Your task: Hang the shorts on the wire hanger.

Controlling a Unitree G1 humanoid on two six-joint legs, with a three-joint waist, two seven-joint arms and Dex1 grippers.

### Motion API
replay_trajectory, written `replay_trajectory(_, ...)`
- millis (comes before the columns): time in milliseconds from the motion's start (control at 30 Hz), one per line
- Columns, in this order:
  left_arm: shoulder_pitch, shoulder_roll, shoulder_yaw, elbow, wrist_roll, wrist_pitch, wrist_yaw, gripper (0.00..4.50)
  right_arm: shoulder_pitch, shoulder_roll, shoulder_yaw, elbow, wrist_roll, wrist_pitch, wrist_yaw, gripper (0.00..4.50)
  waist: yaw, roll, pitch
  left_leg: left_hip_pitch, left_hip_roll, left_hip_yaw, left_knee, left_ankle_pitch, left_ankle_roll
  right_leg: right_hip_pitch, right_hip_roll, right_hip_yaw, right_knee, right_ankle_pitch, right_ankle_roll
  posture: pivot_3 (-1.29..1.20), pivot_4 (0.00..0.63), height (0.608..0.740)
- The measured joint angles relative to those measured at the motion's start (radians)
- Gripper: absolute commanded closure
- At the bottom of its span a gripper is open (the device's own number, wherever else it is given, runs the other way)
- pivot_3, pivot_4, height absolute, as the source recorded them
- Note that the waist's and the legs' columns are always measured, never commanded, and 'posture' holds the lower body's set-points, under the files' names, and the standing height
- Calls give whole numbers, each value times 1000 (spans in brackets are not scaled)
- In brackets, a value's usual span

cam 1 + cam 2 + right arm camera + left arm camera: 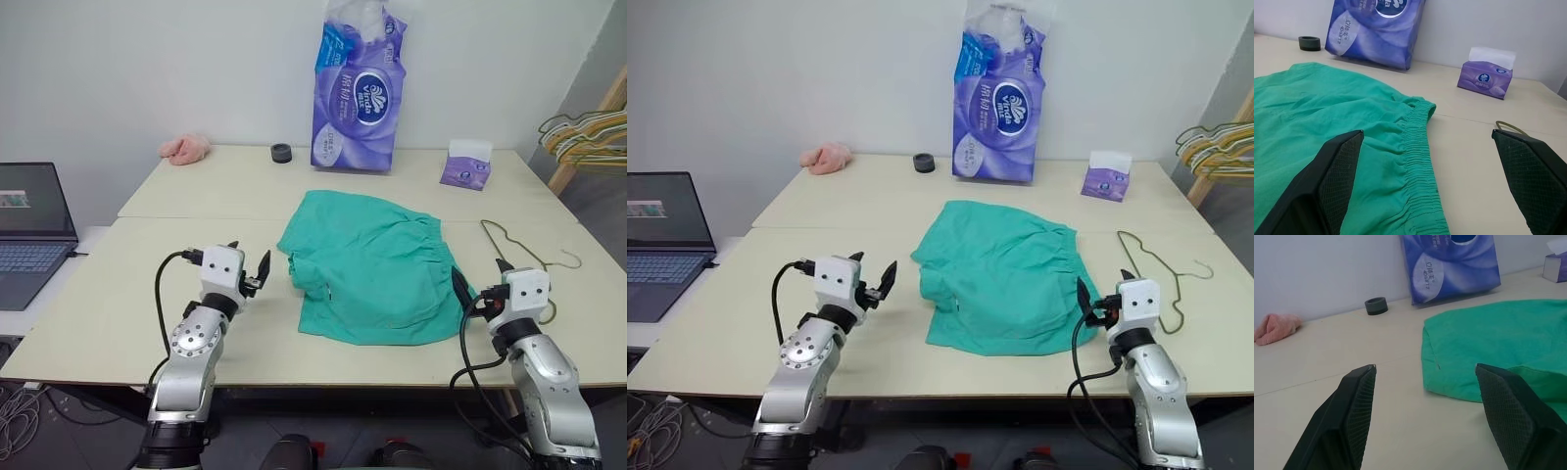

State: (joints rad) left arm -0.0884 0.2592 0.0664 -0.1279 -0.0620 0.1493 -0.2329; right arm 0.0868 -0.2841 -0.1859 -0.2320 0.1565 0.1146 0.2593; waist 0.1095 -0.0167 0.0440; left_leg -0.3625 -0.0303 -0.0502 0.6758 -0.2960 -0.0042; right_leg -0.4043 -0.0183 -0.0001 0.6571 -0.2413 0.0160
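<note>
1. Teal-green shorts lie flat mid-table, waistband toward the robot's right.
2. Wire hanger flat on table just right of the shorts, apart from them.
3. Left pincer spread, empty, just left of the shorts.
4. Right pincer spread wide, empty, at the shorts' waistband corner, hanger beside it.

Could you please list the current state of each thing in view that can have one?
shorts: lying crumpled flat on the table, not hung.
wire hanger: lying flat on the table beside the shorts, bare.
left hand: open, holding nothing, short of the shorts.
right hand: open, holding nothing, over the waistband edge.
laptop: lid open, screen lit.
tissue box: upright, a tissue sticking out.
tissue pack: standing upright against the wall.
</note>
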Motion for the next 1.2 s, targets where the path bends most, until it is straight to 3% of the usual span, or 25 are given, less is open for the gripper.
replay_trajectory(600,57,2,14,-3,-84,-106,-105,1078,-31,-15,11,-3,1,23,1,17,-1,1,0,0,0,0,0,0,0,0,0,0,0,0,0,131,24,740)
replay_trajectory(767,76,16,15,-15,-116,-118,-154,36,-31,-15,13,-12,1,31,1,0,-3,2,1,0,0,0,0,0,0,0,0,0,0,-1,-1,119,27,740)
replay_trajectory(833,81,29,15,-27,-146,-112,-192,36,-31,-15,14,-25,1,38,3,0,-4,2,2,0,0,0,0,0,0,0,0,0,0,-1,-1,113,30,740)
replay_trajectory(1000,100,173,-33,-83,-240,-39,-409,36,-23,-59,41,-80,35,90,81,0,-15,4,3,0,0,0,0,0,0,0,0,-1,0,-5,-8,104,34,740)
replay_trajectory(1100,77,333,-93,-78,-239,16,-573,36,25,-187,114,-190,132,197,250,0,-29,8,6,0,0,-2,-1,0,1,0,1,-3,0,-7,-10,93,34,740)
replay_trajectory(1200,5,419,-149,-53,-201,-3,-690,36,68,-312,181,-293,213,304,392,0,-35,9,8,0,0,-3,-1,0,1,1,0,-6,0,-7,-10,87,34,740)
